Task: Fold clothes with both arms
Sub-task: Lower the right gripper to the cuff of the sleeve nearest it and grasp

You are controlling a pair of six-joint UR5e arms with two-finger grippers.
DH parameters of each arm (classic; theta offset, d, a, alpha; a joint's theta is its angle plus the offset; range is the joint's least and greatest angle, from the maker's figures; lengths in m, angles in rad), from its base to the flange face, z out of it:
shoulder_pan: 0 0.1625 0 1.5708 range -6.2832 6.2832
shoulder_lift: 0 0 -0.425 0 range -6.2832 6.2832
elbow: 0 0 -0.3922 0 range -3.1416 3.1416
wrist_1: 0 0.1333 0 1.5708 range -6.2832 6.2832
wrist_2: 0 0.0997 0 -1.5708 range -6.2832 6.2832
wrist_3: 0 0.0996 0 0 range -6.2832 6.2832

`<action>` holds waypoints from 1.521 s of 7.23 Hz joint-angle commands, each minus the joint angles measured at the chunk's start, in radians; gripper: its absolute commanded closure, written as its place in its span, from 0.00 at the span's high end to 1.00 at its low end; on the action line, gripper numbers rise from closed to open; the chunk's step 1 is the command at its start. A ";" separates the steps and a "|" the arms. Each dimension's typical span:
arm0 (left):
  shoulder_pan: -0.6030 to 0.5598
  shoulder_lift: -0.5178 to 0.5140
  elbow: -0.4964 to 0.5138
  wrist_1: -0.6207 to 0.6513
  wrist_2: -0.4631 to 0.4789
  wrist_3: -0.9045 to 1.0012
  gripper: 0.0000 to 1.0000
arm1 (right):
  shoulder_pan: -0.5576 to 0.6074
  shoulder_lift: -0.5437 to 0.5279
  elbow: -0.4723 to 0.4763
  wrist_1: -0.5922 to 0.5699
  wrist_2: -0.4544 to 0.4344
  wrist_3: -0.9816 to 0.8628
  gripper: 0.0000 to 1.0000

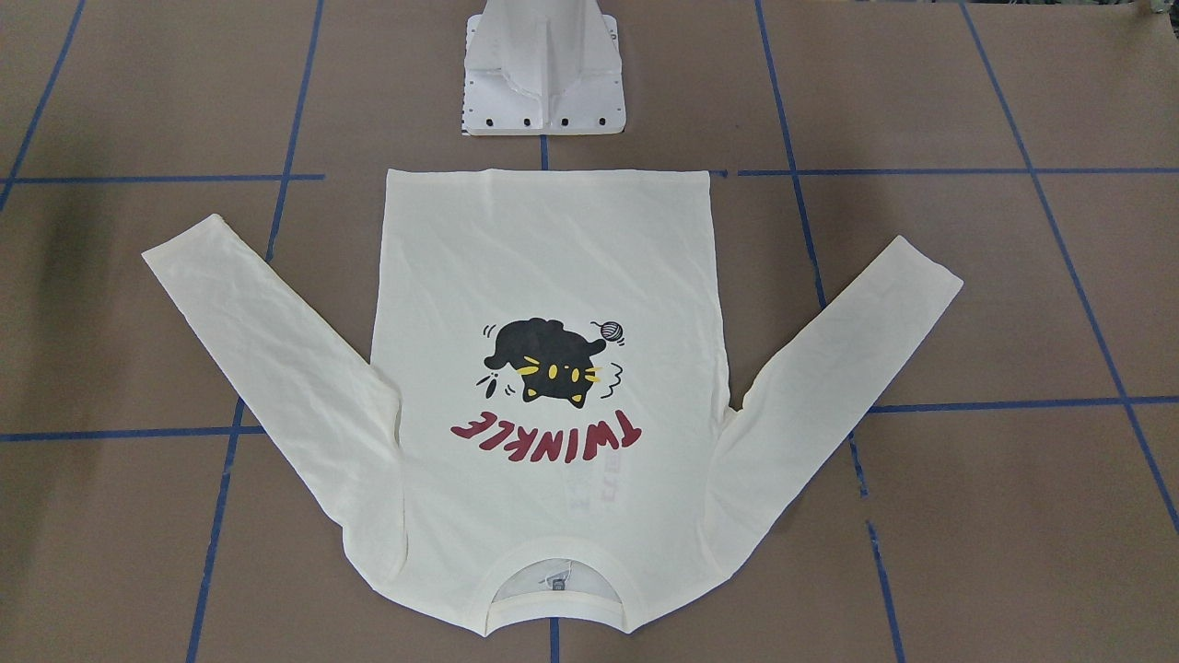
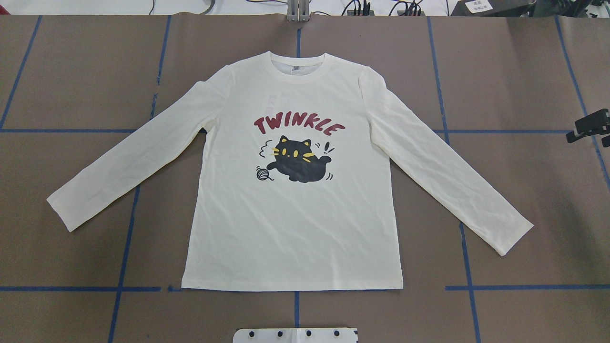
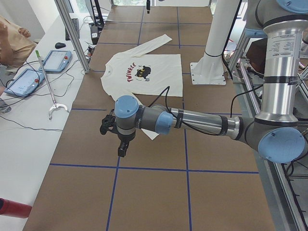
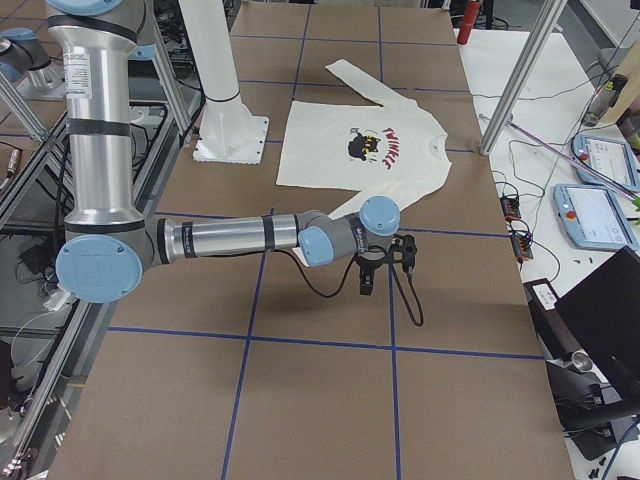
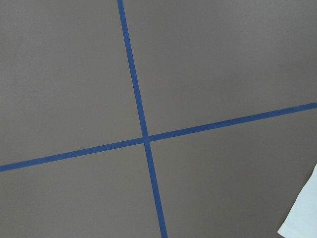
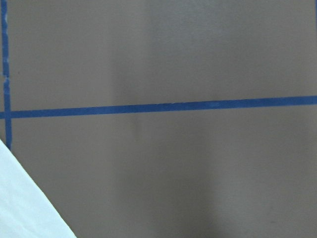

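Cream cotton, thin and almost flat: the shirt (image 2: 295, 228) lies print side up on the brown tabletop (image 2: 71, 71), its hem (image 2: 290, 286) toward the robot and its collar (image 2: 298, 66) away from it. Both sleeves are spread out and slant down from the shoulders, so no fold is made yet. The left claw (image 3: 122, 150) hangs above the tabletop just beyond the shirt's left cuff (image 2: 59, 215) and does not touch the cloth. The right claw (image 4: 367, 283) hangs beyond the right cuff (image 2: 512, 236) in the same way. For both claws the fingers are apart; the wrist views show only tape lines (image 5: 143, 139) and a corner of the shirt.

I judge that the step in hand is the first approach to the sleeves. To do it well, each claw should come down at its own cuff, pinch both layers of the sleeve, and lift only until the cloth clears the tabletop. Then both sleeves can go across the shirt's chest at one pace, so that the body does not slide. The fabric is thin and may drag or wrinkle, so slow moves are better.
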 commanded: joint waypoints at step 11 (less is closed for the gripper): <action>0.027 -0.009 0.027 -0.107 -0.068 -0.050 1.00 | -0.380 -0.210 -0.009 0.571 -0.103 0.676 0.73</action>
